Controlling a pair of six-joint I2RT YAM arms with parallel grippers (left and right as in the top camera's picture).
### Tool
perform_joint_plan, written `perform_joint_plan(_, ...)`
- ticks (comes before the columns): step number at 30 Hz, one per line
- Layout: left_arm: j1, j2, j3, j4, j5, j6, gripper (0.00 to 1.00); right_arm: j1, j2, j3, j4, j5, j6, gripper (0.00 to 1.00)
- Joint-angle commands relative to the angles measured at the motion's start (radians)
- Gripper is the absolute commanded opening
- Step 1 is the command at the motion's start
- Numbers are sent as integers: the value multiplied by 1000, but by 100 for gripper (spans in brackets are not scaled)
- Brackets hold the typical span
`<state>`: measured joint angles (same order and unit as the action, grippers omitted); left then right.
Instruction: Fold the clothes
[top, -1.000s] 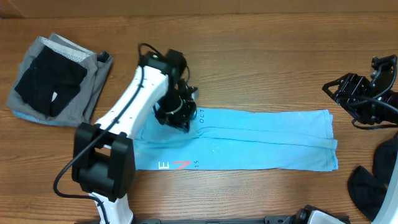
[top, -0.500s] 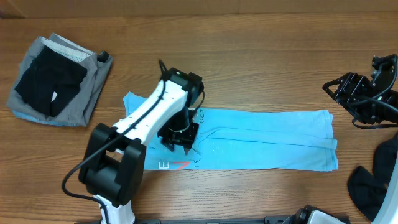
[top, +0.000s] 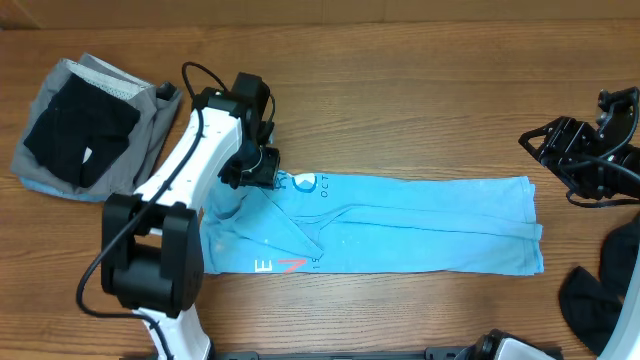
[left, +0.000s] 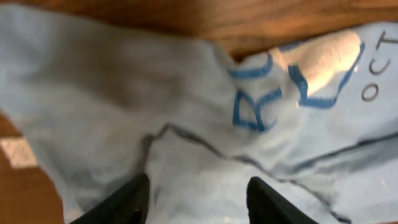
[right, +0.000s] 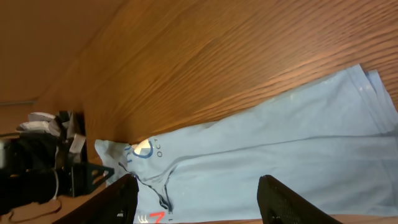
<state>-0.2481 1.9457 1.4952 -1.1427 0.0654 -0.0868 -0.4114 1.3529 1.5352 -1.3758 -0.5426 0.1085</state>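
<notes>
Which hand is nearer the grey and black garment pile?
Left. The left hand is over one end of the light-blue T-shirt, beside the grey and black garment pile; the right hand is far across the table.

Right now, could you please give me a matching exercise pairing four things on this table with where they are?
Things: 1 light-blue T-shirt; 2 grey and black pile; 3 black garment; 4 left gripper.
Places: A far-left corner; B right edge, near side; C stretched across the middle; D over the shirt's left end.
Pairs: 1-C; 2-A; 3-B; 4-D.
</notes>
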Motion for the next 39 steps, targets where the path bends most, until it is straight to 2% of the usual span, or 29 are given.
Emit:
perform_joint_plan(1,13,60,3,33,37,77,53,5,-3,-5,4,2,-1,65)
perform_joint_plan(5,13,113,3,36,43,114,52,5,-3,-5,-2,2,-1,65)
perform_joint_plan(7,13,130,3,37,34,114,48,5,-3,-5,-3,2,-1,65)
perform_joint_plan(13,13,145,4,39,32,114,24,5,-3,-5,-6,2,-1,65)
perform_joint_plan(16,13,145,6,7,32,114,5,5,-3,-5,-6,2,-1,65)
perform_joint_plan(24,14,145,85,-246,42,117,4,5,-3,-5,-6,3,-1,66)
perform_joint_plan(31,13,143,93,-433,217,111,4,5,-3,-5,-6,3,-1,65)
perform_joint_plan(34,9,141,92,-500,229,119,4,5,-3,-5,-6,3,-1,66)
perform_joint_plan(35,8,141,92,-516,228,126,6,5,-3,-5,-6,3,-1,65)
perform_joint_plan(37,5,141,92,-546,226,150,19,5,-3,-5,-6,3,-2,66)
perform_joint_plan(39,5,141,92,-547,217,152,23,5,-3,-5,-6,3,-5,66)
